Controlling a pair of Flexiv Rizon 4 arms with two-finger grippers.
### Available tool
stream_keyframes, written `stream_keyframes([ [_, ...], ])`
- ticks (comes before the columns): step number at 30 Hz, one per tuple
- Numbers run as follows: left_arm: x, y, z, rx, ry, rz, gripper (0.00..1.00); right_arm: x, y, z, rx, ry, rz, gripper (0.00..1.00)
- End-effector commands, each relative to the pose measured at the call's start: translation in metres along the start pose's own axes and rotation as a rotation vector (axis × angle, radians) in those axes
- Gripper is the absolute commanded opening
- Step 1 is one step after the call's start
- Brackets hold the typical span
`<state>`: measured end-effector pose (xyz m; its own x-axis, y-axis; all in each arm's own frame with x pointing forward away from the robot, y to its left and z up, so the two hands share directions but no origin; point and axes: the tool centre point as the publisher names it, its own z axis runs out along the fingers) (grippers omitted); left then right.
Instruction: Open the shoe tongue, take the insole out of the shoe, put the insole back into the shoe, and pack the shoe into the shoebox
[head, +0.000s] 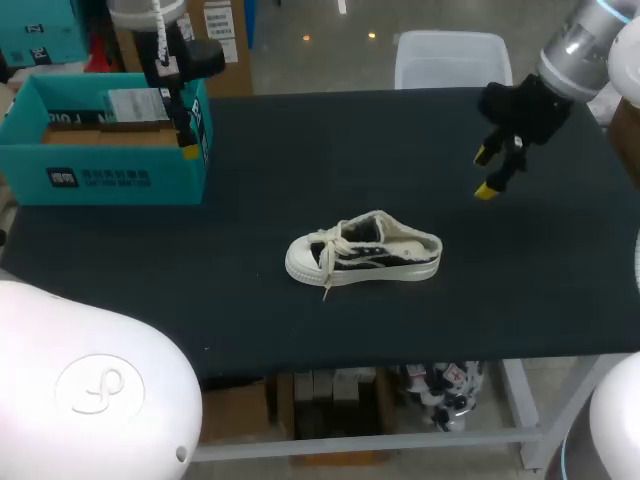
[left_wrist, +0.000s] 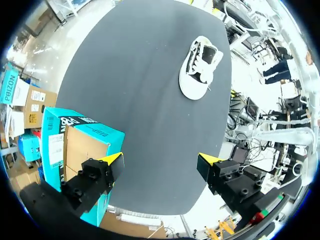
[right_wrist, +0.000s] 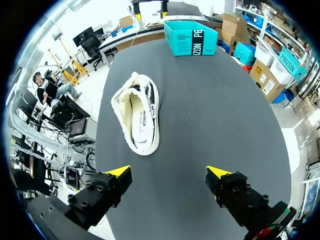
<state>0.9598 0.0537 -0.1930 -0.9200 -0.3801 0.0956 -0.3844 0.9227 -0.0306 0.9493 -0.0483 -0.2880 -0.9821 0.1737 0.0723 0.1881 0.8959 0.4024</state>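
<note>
A white and black low-top shoe (head: 363, 252) lies on its sole in the middle of the black table (head: 300, 320), toe toward the left, laces loose. In the right wrist view the shoe (right_wrist: 136, 117) lies ahead of my right gripper (right_wrist: 168, 172), heel nearest, its pale insole showing inside. The teal shoebox (head: 105, 140) stands open at the table's back left. My left gripper (head: 186, 135) hangs open over the box's right end; in its own view the left gripper (left_wrist: 160, 162) is open, the shoebox (left_wrist: 75, 150) by one finger and the shoe (left_wrist: 200, 67) far ahead. My right gripper (head: 490, 172) hangs open at the back right.
A white plastic bin (head: 452, 58) sits just behind the table's back edge. The teal shoebox (right_wrist: 191, 37) shows far beyond the shoe in the right wrist view. Bare black tabletop surrounds the shoe on all sides.
</note>
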Motion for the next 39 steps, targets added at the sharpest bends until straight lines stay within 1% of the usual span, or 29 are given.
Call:
stream_keyframes([
  [1,0.014,0.0,0.012,0.135,-0.062,-0.284,1.0,0.013,0.0,0.024,-0.072,-0.118,0.014,1.0],
  [3,0.014,0.0,0.012,0.135,-0.062,-0.284,1.0,0.02,0.001,0.028,-0.127,-0.117,0.029,1.0],
  [4,0.014,0.0,0.012,0.135,-0.062,-0.284,1.0,0.023,0.001,0.029,-0.136,-0.106,0.042,1.0],
  [6,0.014,0.0,0.012,0.135,-0.062,-0.284,1.0,0.028,-0.001,0.027,-0.144,-0.082,0.027,1.0],
  [18,0.014,0.0,0.012,0.135,-0.062,-0.284,1.0,0.028,-0.001,0.027,-0.144,-0.082,0.027,1.0],
  [19,0.018,-0.009,0.012,0.13,-0.065,-0.394,1.0,0.023,-0.002,0.027,-0.153,-0.073,0.043,1.0],
  [20,0.023,-0.016,0.016,0.123,-0.07,-0.467,1.0,0.022,-0.001,0.031,-0.159,-0.063,0.032,1.0],
  [21,0.029,-0.022,0.019,0.103,-0.045,-0.522,1.0,0.023,-0.001,0.036,-0.193,-0.045,0.015,1.0],
  [22,0.032,-0.029,0.022,0.088,-0.013,-0.618,1.0,0.022,-0.001,0.042,-0.193,-0.029,0.02,1.0],
  [23,0.036,-0.033,0.024,0.087,0.014,-0.625,1.0,0.023,0.0,0.05,-0.188,-0.009,0.003,1.0],
  [24,0.04,-0.037,0.026,0.091,0.008,-0.659,1.0,0.023,-0.001,0.056,-0.205,0.012,-0.009,1.0],
  [25,0.041,-0.042,0.029,0.08,-0.014,-0.75,1.0,0.023,-0.002,0.061,-0.208,0.028,-0.011,1.0],
  [26,0.045,-0.046,0.03,0.082,-0.007,-0.728,1.0,0.022,-0.003,0.066,-0.203,0.04,-0.026,1.0],
  [27,0.048,-0.049,0.03,0.075,-0.002,-0.763,1.0,0.022,-0.004,0.07,-0.224,0.056,-0.044,1.0],
  [28,0.05,-0.053,0.031,0.076,-0.02,-0.806,1.0,0.022,-0.006,0.073,-0.237,0.065,-0.063,1.0],
  [29,0.054,-0.056,0.032,0.055,0.0,-0.799,1.0,0.021,-0.007,0.078,-0.243,0.074,-0.079,1.0],
  [30,0.056,-0.058,0.032,0.058,0.005,-0.815,1.0,0.02,-0.008,0.081,-0.258,0.078,-0.084,1.0],
  [31,0.059,-0.06,0.032,0.061,-0.015,-0.821,1.0,0.019,-0.009,0.084,-0.266,0.085,-0.086,1.0],
  [35,0.069,-0.067,0.031,0.083,-0.063,-0.861,1.0,0.016,-0.01,0.091,-0.285,0.11,-0.052,1.0],
  [39,0.077,-0.074,0.033,0.102,-0.084,-0.882,1.0,0.021,-0.011,0.098,-0.294,0.123,-0.021,1.0],
])
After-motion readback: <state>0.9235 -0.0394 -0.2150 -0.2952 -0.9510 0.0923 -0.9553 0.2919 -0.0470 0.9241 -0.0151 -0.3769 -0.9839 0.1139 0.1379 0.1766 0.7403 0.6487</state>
